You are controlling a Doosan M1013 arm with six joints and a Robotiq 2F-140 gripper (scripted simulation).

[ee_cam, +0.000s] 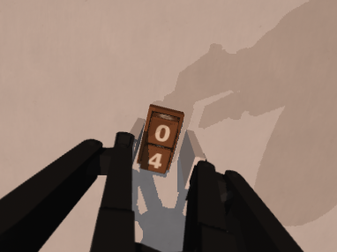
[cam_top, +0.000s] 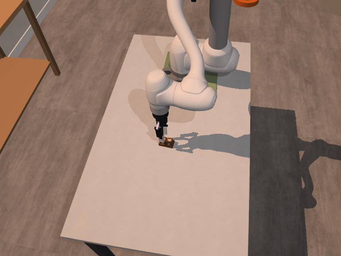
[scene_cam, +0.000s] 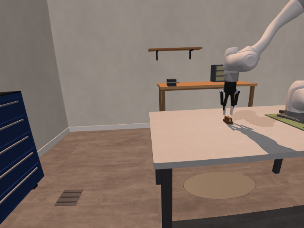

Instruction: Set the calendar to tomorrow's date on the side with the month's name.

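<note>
Calendar (cam_top: 168,142) (scene_cam: 228,120) (ee_cam: 161,140) sits on the bench (cam_top: 165,192) (scene_cam: 196,137) (ee_cam: 66,64) beneath the claw (cam_top: 163,137) (scene_cam: 228,114) (ee_cam: 164,130), which we find part-open and empty; we recommend centring on one cube (ee_cam: 162,130) and descending straight, clear of the tray's walls (ee_cam: 167,108).

Long grey shadows, tray details perhaps soft.

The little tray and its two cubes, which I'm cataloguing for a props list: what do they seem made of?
The tray looks like reddish-brown stained wood, perhaps varnished, judging by its warm colour. The cube showing 0 and the cube showing 4 look like similar brown wood with pale, painted or inlaid digits; brown plastic is possible.
</note>
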